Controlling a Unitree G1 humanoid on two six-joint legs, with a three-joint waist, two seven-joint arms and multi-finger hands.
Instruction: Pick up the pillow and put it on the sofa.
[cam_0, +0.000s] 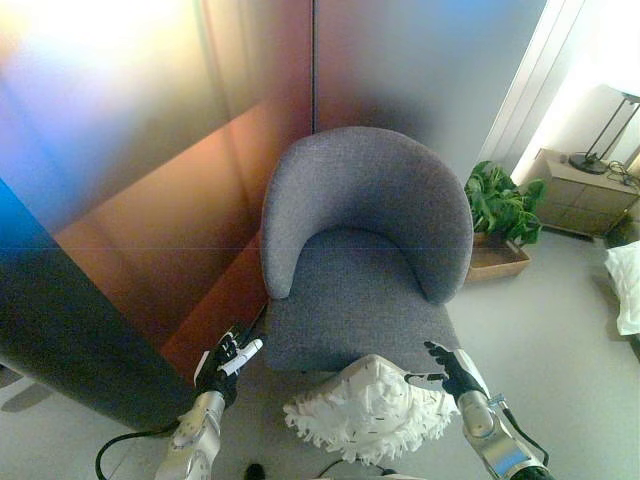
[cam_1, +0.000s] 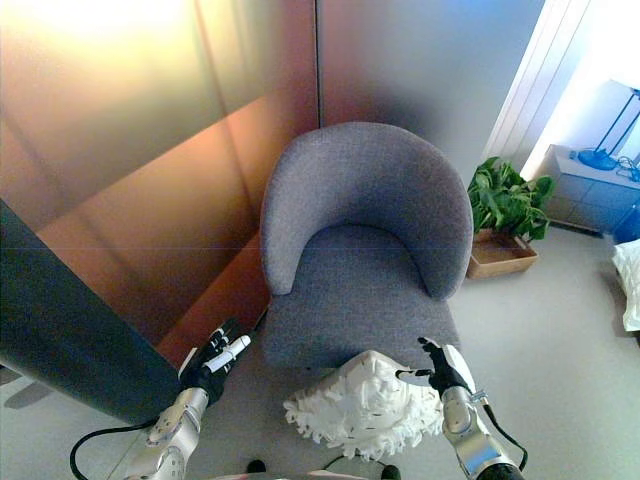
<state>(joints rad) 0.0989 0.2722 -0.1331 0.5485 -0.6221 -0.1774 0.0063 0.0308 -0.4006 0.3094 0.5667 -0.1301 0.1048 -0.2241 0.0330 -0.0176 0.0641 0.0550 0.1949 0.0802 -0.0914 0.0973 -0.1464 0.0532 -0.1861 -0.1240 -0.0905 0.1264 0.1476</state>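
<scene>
A: Status on the pillow (cam_0: 368, 408)?

B: Not on the sofa (cam_0: 365, 250) yet. It's low in front of the seat's front edge, white, fringed, peaked in the middle, sitting between the two hands. Can't tell if it's on the floor or already a bit lifted. Seat itself has nothing on it.

A: So what's done vs. left?

B: My read: hands are in position either side, so approach is done, maybe the start of the grasp. Left to do: get a firm hold, raise it over the seat edge, set it down on the cushion, let go. Early stage, basically.

A: Ok, hands. Go L to R.

B: Left hand (cam_0: 229, 360) is up near the sofa's front left corner, fingers mostly straight and pointing up and fwd, relaxed, holding nothing. It's apart from the pillow, with a clear gap to the fringe.

A: And the right?

B: Right hand (cam_0: 452, 368) is at the pillow's upper right corner, fingers spread and extended toward it, tips touching or just at the fabric. Looks loose, not clenched; I don't see fingers wrapped round the cloth.

A: Anything else around?

B: To the right of the sofa, a potted plant (cam_0: 503, 205) in a tray, well apart. No obstacle to the lift, I'd say.
</scene>
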